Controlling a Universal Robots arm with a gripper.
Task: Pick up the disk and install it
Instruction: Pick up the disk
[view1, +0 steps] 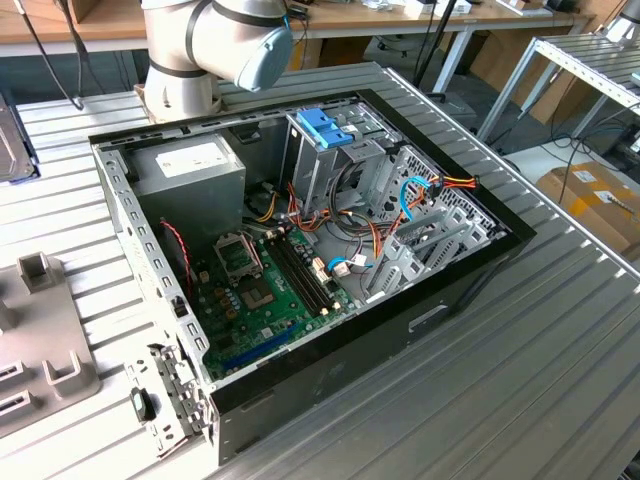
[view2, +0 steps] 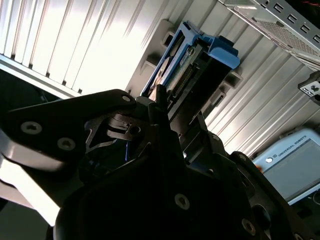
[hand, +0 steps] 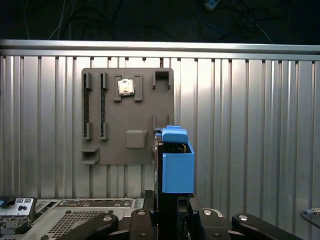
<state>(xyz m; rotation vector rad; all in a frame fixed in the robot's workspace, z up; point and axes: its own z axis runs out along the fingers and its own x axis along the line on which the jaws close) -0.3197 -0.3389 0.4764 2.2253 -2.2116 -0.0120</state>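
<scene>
This is a robotics lab. A robot arm (view1: 215, 40) stands at the far edge of a ribbed aluminium worktable (view1: 560, 340), and its gripper (hand: 174, 202) clamps the disk (hand: 178, 167), a hard drive in blue rails. An open desktop computer case (view1: 330, 378) lies on the table with its motherboard (view1: 255, 290) exposed, near a grey fixture plate (hand: 127, 110). A teach pendant (view2: 295, 160) rests on the table. Wooden workbenches (view1: 400, 18) stand beyond. At the exterior view's right are a metal rack (view1: 590, 65), a cardboard box (view1: 590, 195) and loose cables (view1: 570, 150) on the floor.
</scene>
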